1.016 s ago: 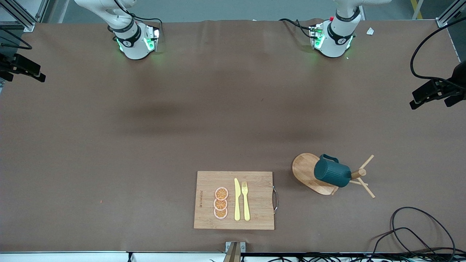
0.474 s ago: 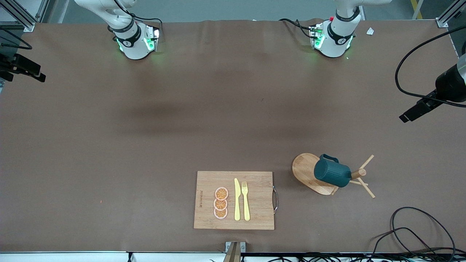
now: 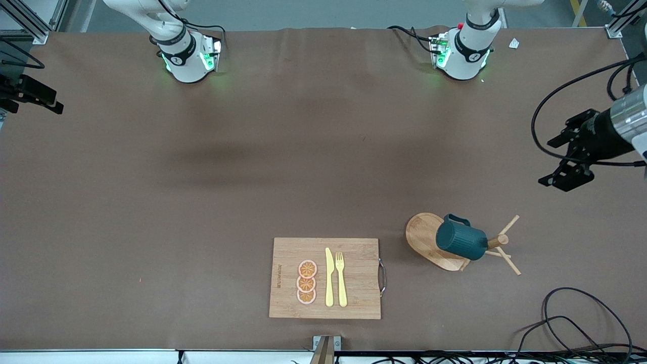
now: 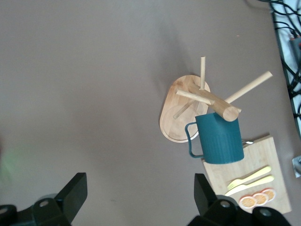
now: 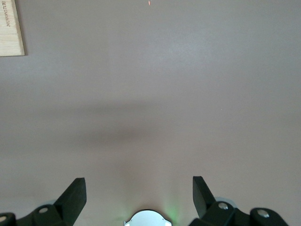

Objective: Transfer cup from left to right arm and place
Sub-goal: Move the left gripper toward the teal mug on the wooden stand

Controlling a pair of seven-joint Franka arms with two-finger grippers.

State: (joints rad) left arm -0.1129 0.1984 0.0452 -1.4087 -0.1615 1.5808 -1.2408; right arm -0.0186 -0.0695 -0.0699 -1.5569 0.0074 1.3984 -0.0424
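The cup (image 3: 461, 241) is a dark teal ribbed mug. It hangs tilted on a peg of a wooden mug tree (image 3: 422, 235), near the front camera toward the left arm's end. In the left wrist view the cup (image 4: 220, 139) hangs on the tree (image 4: 176, 110) with its handle showing. My left gripper (image 3: 556, 162) is open and empty, up in the air over bare table at the left arm's end, apart from the cup; it also shows in the left wrist view (image 4: 139, 188). My right gripper (image 3: 33, 101) waits at the right arm's end, open and empty (image 5: 138, 188).
A wooden board (image 3: 354, 278) with orange slices (image 3: 307, 282), a yellow knife (image 3: 329, 277) and a yellow fork (image 3: 341, 278) lies beside the mug tree, toward the right arm's end. Black cables (image 3: 581, 318) lie at the near corner by the left arm's end.
My left gripper has come in from the table's end toward the mug tree and turned. The right arm and the cup have not moved.
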